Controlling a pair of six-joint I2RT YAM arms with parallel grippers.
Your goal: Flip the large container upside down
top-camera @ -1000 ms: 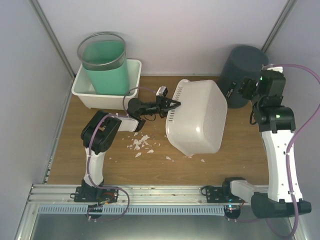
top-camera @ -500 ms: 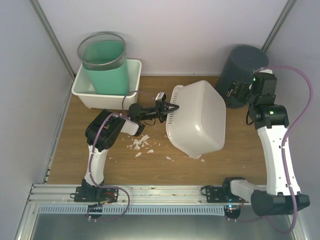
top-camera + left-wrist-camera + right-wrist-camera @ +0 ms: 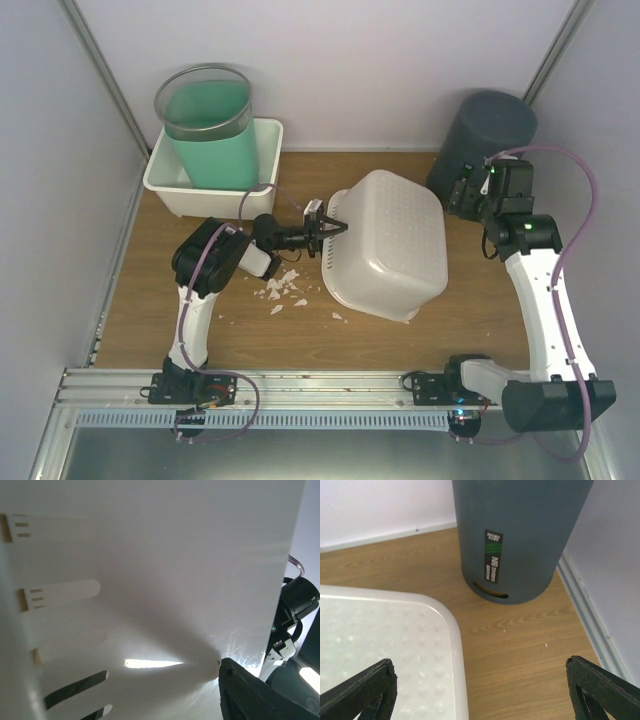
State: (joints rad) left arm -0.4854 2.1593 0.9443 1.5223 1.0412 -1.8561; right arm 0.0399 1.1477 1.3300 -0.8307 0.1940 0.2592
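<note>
Container (image 3: 390,245) lies bottom-up on desk (image 3: 150,300), just right of left gripper (image 3: 328,222), jaws parted at its left wall. Right gripper (image 3: 462,195) released, empty, above right edge.

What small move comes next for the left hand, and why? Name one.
Probably draw the left hand back leftward, clear of the basket. The basket sits bottom-up on the table, so the flip looks done; the hand's fingers stand spread at its left wall, gripping nothing, and the right hand is open and apart from it.
</note>
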